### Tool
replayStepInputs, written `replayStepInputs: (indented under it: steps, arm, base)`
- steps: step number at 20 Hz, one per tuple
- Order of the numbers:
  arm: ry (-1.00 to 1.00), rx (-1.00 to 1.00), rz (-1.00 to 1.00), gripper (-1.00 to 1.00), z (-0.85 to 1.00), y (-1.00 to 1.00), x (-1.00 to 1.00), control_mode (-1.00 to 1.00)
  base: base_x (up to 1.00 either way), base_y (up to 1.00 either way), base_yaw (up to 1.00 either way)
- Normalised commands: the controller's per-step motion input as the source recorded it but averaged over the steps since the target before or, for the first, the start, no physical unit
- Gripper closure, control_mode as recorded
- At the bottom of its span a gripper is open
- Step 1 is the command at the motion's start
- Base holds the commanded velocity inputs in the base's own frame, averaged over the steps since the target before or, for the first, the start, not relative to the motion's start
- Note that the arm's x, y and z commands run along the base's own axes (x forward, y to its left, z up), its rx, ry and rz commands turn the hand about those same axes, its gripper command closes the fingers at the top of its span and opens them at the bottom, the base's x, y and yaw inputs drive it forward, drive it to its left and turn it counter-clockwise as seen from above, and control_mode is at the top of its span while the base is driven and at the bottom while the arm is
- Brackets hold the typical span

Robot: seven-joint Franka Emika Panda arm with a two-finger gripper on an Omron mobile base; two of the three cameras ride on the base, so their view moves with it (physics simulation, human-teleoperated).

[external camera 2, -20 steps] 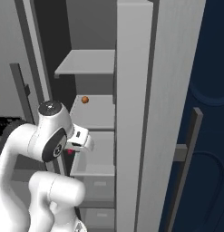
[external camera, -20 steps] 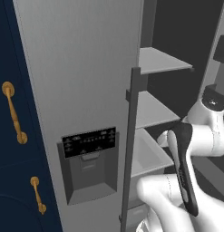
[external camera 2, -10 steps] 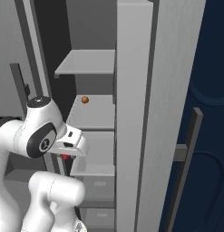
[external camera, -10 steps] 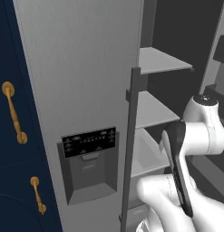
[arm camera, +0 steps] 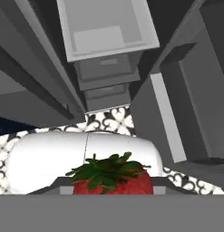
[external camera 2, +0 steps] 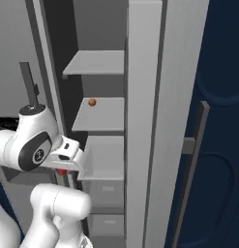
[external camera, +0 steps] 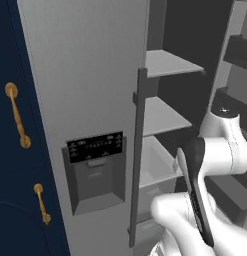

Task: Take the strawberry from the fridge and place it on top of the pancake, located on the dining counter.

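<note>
Your gripper [arm camera: 112, 189] is clenched on the strawberry [arm camera: 112, 177], which sits right at the bottom of the hand view with its green leafy cap facing the camera and the red flesh pinched low between the finger tips. In the right base view a small red spot shows under the hand [external camera 2: 61, 171], just outside the open fridge [external camera: 85, 100], beside the edge of the lower shelf [external camera 2: 105, 157]. Beyond the fruit, the hand camera looks down past the fridge's pale drawer bin [arm camera: 106, 29] to the patterned floor tiles [arm camera: 109, 121]. A small orange-brown item [external camera 2: 92, 102] rests on the middle shelf, well apart from your hand; leave it alone. The fruit appears to be out of the fridge, so the step in hand looks like carrying it away. Keep the grip steady and don't squeeze harder, since the berry is tiny and could slip or roll. Draw the arm back clear of the shelf edges and the open door's handle [external camera: 138, 155] before you turn the base. Neither pancake nor dining counter can be seen from here.
</note>
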Motion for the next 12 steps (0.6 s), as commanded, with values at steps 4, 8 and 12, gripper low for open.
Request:
replayStepInputs:
  steps: [4, 8, 12]
  arm:
    - [0.0, 0.0, 0.0, 1.0, 0.0, 0.0, 0.0, 1.0]
    - [0.0, 0.0, 0.0, 1.0, 0.0, 0.0, 0.0, 1.0]
    - [0.0, 0.0, 0.0, 1.0, 0.0, 0.0, 0.0, 1.0]
  base:
    - [-1.0, 0.0, -0.35]
    - [-0.85, 0.0, -0.64]
    - [-0.71, 0.0, -0.72]
